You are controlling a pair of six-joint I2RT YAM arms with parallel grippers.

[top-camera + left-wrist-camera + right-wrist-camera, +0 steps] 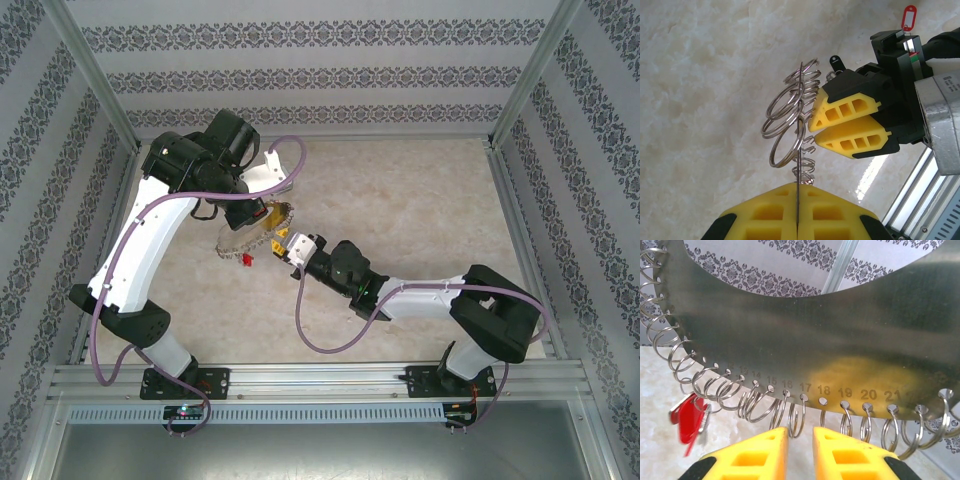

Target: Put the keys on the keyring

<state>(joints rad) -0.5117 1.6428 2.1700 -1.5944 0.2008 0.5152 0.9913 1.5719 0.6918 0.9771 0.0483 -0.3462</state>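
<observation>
Keyring (255, 238): raised above the bench (420, 210), centre-left in the top view. Its rim runs 9 to 3 o'clock across the right wrist view, with loops (752, 407) hanging below.
Red-tagged key (690, 417): on the loops at 8 o'clock.
Left end effector (797, 192): fully shut on the keyring's edge.
Right end effector (800, 445): nearer the loops, jaws narrowly apart, nothing visibly held. The keyring lies at its 12 o'clock, just ahead.
</observation>
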